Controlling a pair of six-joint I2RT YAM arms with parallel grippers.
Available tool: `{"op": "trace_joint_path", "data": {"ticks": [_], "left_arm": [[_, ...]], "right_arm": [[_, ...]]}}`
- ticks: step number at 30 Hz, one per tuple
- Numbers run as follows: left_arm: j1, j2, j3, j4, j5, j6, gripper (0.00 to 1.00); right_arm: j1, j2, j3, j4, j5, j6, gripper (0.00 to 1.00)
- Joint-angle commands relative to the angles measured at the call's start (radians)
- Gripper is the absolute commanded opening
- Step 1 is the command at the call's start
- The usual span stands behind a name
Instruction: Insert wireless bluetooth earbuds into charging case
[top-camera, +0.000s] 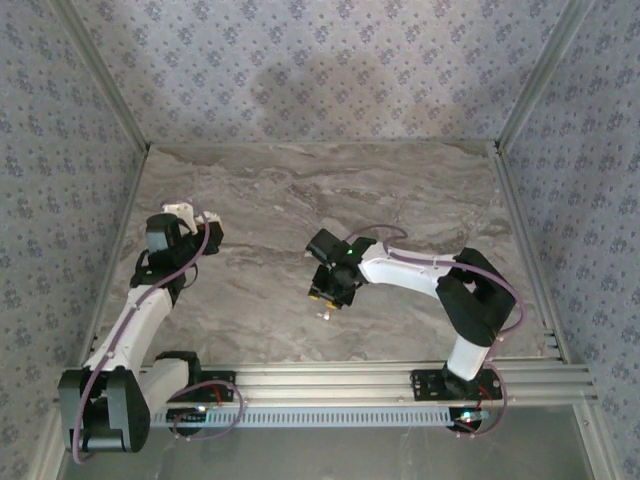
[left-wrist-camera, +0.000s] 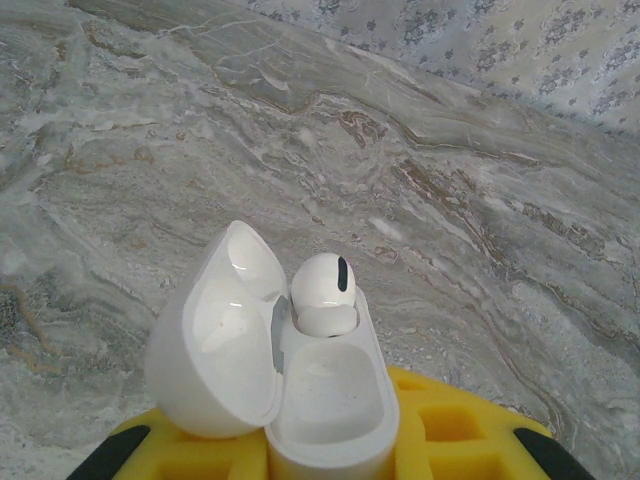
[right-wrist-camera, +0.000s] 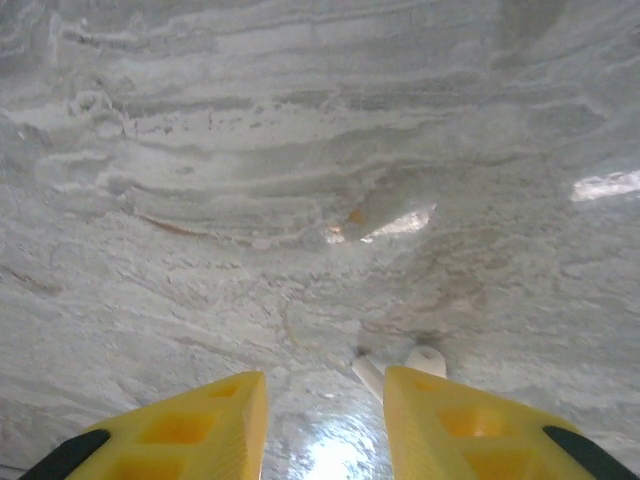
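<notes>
Nearest the base rail, right arm. Right fingers (right-wrist-camera: 455, 425) point down at the worktop (right-wrist-camera: 300, 150) and stand apart, bare marble in the gap, nothing clamped. The loose earbud (right-wrist-camera: 424, 358) lies flat on the worktop just past one fingertip, at its inner edge. I cannot tell whether it touches. Its stem angles toward the gap and its head is partly hidden behind the yellow. It sits off-centre, not between the tips.

Farther out, left arm. Left fingers (left-wrist-camera: 460, 435) are clamped on the charging case (left-wrist-camera: 335, 440), which seems held clear of the worktop with its mouth facing up and away. The lid (left-wrist-camera: 215, 340) is swung wide open to one side. The seated earbud (left-wrist-camera: 323, 290) fills the far well, head showing. The near well (left-wrist-camera: 325, 385) is empty.

Step in hand, as I read it: pick up the last earbud. Half the task looks done.

- Shift the right fingers sideways until the piece lies mid-gap. Closing from here would likely shove it or catch only the stem.
- Grip across the head, leaving the stem tip free to enter the well.
- The piece is tiny and glossy, so squeeze lightly or it may squirt out.
- The left arm should present the empty well steadily, with the lid out of the approach path.
- Lower it stem-first, turned to suit the well, without jarring the seated earbud.
</notes>
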Motion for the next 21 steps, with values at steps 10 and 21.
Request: {"op": "trace_joint_path", "data": {"ticks": [10,21], "left_arm": [[-0.005,-0.001,0.025,-0.005,-0.002,0.017,0.11],[-0.004,-0.004,0.036,-0.022,0.003,0.013,0.11]], "right_arm": [[0.118,0.042,0.193,-0.354,0.124,-0.843,0.42],[0.141,0.042,0.114,-0.287,0.156,-1.255,0.48]]}}
